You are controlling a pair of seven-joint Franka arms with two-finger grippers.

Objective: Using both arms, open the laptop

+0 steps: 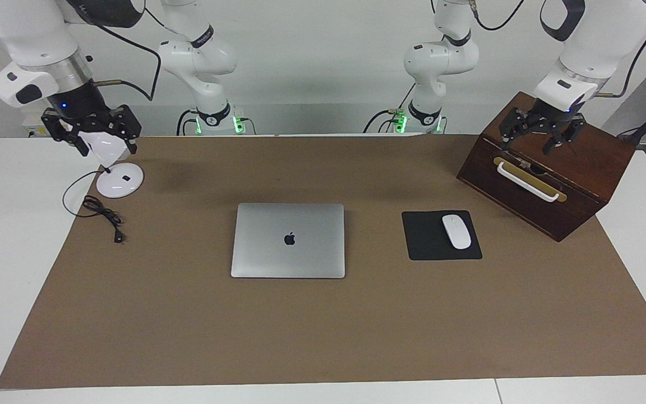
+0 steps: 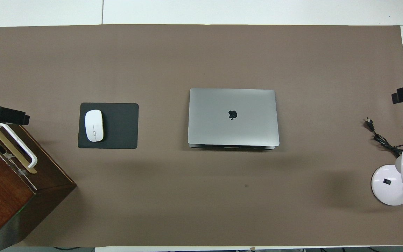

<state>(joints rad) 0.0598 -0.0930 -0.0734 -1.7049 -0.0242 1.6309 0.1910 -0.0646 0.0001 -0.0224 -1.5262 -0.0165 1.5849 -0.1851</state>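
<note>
Closed laptop (image 1: 288, 240) flat on mat, left pincer (image 1: 541, 133) spread wide over wooden box (image 1: 592, 168), right pincer (image 1: 92, 134) spread wide over lamp (image 1: 111, 163)

Closed laptop (image 1: 288, 240) lies flat mid-surface w/ bare brown mat (image 1: 323, 331) on all sides, so approach is free from above & every edge. Nearest obstacle: black mousepad (image 1: 429, 242) w/ white mouse (image 1: 456, 231), toward left arm's end, apart from laptop. Wooden drawer box (image 1: 547, 168) stands tall at that corner, left claw (image 1: 541, 134) over it. Lamp (image 1: 115, 168) & loose cord (image 1: 101, 213) crowd right arm's end, under right claw (image 1: 92, 134).
</note>
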